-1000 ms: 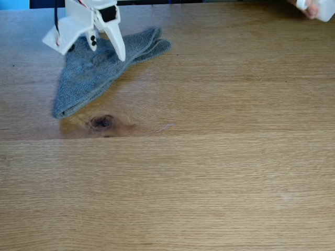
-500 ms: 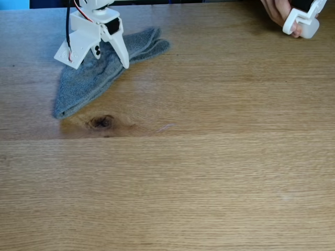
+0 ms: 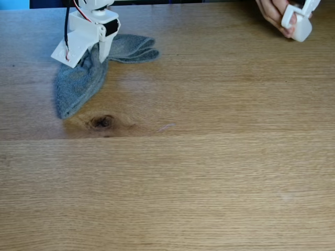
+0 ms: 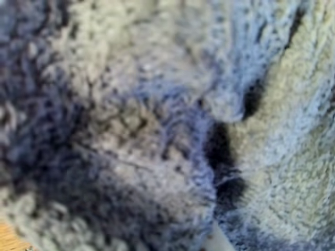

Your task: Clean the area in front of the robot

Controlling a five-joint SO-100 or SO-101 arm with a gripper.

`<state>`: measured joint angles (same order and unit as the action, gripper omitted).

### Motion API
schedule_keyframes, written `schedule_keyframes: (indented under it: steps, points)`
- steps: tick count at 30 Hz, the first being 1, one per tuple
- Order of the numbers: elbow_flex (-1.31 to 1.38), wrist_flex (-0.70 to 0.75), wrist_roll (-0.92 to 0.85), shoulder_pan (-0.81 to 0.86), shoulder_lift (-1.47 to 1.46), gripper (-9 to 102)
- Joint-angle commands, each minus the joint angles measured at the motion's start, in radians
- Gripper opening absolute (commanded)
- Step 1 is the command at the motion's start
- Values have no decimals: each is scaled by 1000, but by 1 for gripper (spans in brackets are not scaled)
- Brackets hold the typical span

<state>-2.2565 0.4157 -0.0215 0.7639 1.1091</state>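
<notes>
The tabletop (image 3: 199, 172) spreads bare and pale in the fixed view, with a dark knot (image 3: 102, 122) left of centre. The grey cloth (image 3: 78, 83) lies at the far left, and since a moment ago it has bunched narrower and slid left, its folded end pulled back from the right. The robot (image 3: 91, 26) stands over it, and the gripper (image 3: 97, 55) presses down into the fabric; I cannot tell how its fingers stand. The wrist view shows the cloth (image 4: 131, 120) up close. At the top right a hand (image 3: 275, 13) holding the white handle of a control arm has come nearer. Wiping looks barely begun.
</notes>
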Motion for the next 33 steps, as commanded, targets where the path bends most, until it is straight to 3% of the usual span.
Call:
schedule_keyframes:
  steps: [1, 8, 18, 22, 33]
  points:
    - [86, -143, 5, 41, 71, 0]
    - [86, -63, 40, -74, 393, 0]
    - [87, 405, 101, -357, 824, 0]
    - [86, 549, 67, -489, 890, 0]
    - [86, 729, -164, -779, 976, 0]
